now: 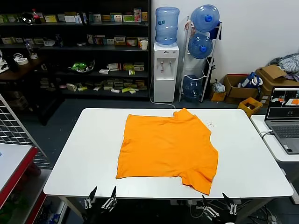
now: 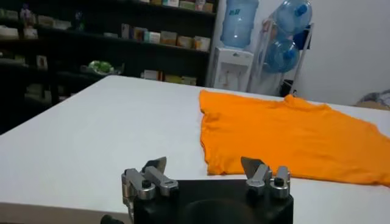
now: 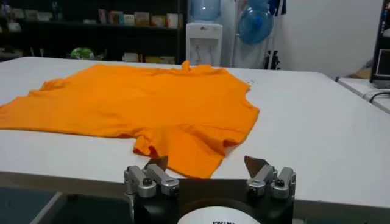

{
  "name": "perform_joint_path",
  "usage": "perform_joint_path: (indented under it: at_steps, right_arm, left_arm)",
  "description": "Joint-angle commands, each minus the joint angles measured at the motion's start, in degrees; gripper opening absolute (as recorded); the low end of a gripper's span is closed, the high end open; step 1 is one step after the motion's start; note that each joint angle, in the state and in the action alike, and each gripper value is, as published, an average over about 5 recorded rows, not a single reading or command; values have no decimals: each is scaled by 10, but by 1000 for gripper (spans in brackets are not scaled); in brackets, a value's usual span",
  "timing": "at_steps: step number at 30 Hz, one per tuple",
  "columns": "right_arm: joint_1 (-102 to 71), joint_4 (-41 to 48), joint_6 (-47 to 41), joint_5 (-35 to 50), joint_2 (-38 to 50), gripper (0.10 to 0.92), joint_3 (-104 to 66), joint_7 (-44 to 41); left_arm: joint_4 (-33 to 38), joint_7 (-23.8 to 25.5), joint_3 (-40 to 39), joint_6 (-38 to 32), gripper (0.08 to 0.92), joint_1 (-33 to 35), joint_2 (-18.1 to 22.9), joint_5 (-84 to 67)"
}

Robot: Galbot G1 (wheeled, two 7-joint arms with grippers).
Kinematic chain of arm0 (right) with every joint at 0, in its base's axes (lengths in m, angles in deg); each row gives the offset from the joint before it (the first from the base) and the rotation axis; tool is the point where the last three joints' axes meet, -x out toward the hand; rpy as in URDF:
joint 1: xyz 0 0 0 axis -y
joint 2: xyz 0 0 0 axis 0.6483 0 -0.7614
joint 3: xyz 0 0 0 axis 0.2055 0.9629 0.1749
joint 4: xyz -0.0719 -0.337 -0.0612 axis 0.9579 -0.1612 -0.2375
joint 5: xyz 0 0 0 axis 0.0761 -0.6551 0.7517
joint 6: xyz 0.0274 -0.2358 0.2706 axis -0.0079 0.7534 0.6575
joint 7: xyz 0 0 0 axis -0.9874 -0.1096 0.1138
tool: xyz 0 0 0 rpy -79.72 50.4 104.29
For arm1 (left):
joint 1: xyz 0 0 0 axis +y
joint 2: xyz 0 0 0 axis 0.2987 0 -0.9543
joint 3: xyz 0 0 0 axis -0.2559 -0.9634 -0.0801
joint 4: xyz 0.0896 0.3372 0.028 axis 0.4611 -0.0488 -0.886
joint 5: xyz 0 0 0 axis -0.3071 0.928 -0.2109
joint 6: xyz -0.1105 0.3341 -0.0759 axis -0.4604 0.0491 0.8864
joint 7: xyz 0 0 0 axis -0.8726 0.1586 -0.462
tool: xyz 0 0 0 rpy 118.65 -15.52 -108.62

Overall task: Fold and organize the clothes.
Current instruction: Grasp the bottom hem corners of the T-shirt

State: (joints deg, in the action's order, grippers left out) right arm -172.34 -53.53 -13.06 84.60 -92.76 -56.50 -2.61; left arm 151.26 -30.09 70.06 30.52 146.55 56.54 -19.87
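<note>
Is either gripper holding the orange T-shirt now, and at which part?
Nothing is held. The left gripper and right gripper are both open at the near table edge, apart from the orange T-shirt.

White table (image 1: 84, 154), dark shelving (image 1: 74, 51) behind, water dispenser (image 1: 166, 70) w/ white wall (image 1: 252, 32).

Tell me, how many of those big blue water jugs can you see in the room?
4. One jug stands atop the white dispenser. Three sit in the wire rack beside it: top, middle and bottom. Others may be hidden.
</note>
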Motion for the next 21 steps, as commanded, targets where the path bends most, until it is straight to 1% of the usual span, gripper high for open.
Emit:
perform_joint_path:
  at_steps: [1, 6, 9, 12, 15, 17, 21]
  right_arm:
    - [36, 3, -34, 4, 3, 823, 1, 7]
    - [123, 60, -81, 9, -3, 823, 20, 33]
    - [152, 87, -98, 13, -7, 823, 30, 41]
    - [156, 98, -108, 14, -10, 811, 38, 44]
    - [149, 101, -109, 14, -11, 748, 41, 43]
    - [143, 98, -105, 16, -11, 705, 41, 41]
    - [128, 85, -93, 17, -9, 584, 40, 35]
  left_arm:
    - [-36, -13, -24, 41, 823, -79, -5, -34]
    - [-105, -30, -51, 66, 823, -164, -5, -63]
    - [-134, -31, -58, 70, 823, -193, -7, -67]
    - [-144, -32, -61, 77, 823, -204, -7, -74]
    - [-148, -35, -66, 80, 817, -205, -6, -75]
    - [-148, -36, -70, 80, 788, -202, -6, -72]
    - [-142, -37, -75, 80, 681, -196, -7, -68]
